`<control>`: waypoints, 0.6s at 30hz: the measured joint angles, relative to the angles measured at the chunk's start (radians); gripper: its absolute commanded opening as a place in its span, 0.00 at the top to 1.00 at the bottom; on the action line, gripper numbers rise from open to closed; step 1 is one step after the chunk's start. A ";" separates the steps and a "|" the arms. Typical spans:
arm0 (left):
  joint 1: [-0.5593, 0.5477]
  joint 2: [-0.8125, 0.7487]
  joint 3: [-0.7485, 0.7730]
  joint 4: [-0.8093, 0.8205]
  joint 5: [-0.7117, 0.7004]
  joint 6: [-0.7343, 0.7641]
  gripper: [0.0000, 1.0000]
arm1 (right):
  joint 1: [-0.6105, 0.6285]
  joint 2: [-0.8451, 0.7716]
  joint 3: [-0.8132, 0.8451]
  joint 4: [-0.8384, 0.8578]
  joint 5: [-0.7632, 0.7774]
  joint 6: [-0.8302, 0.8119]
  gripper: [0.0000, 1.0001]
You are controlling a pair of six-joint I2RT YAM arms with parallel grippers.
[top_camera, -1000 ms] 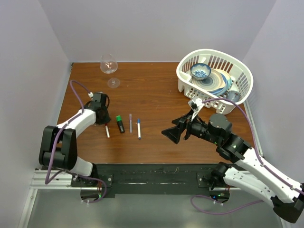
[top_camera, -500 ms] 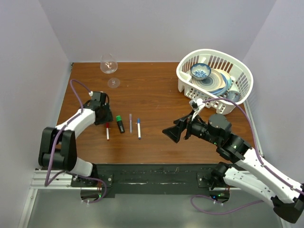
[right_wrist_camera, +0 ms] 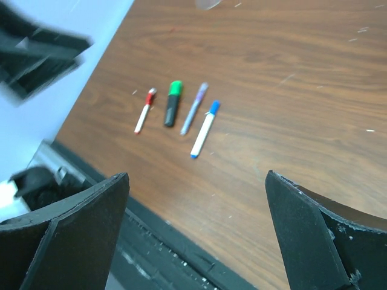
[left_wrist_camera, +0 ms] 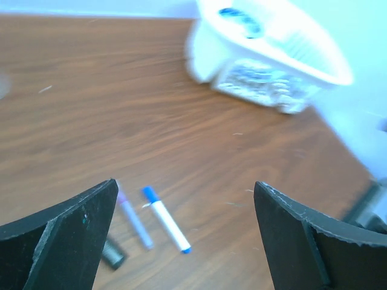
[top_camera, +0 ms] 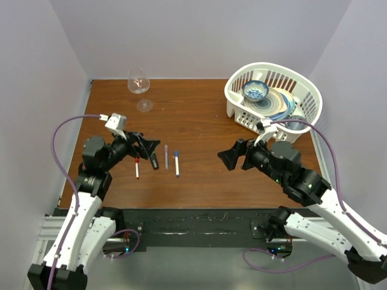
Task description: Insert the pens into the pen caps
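Judging progress: I'd call it about done; red cap (right_wrist_camera: 150,92), green cap (right_wrist_camera: 175,88) and blue cap (right_wrist_camera: 213,107) each sit on a pen.
Purple-grey pen (right_wrist_camera: 193,109): cap unclear.
Pens (right_wrist_camera: 202,130): side by side on the table (right_wrist_camera: 290,109).
Left gripper (left_wrist_camera: 185,183): spread wide, empty.
Right gripper (right_wrist_camera: 198,175): spread wide, empty.

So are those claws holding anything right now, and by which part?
Nothing. The left gripper and right gripper are both open and empty; the pens lie on the table.
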 measured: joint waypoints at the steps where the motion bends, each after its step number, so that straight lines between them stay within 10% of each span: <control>1: 0.000 -0.027 -0.020 0.026 0.038 -0.008 0.00 | 0.000 0.000 0.009 -0.008 0.016 0.003 0.01; 18: -0.001 -0.227 -0.136 0.269 0.352 -0.143 0.00 | 0.000 -0.001 0.006 0.013 0.108 0.025 0.01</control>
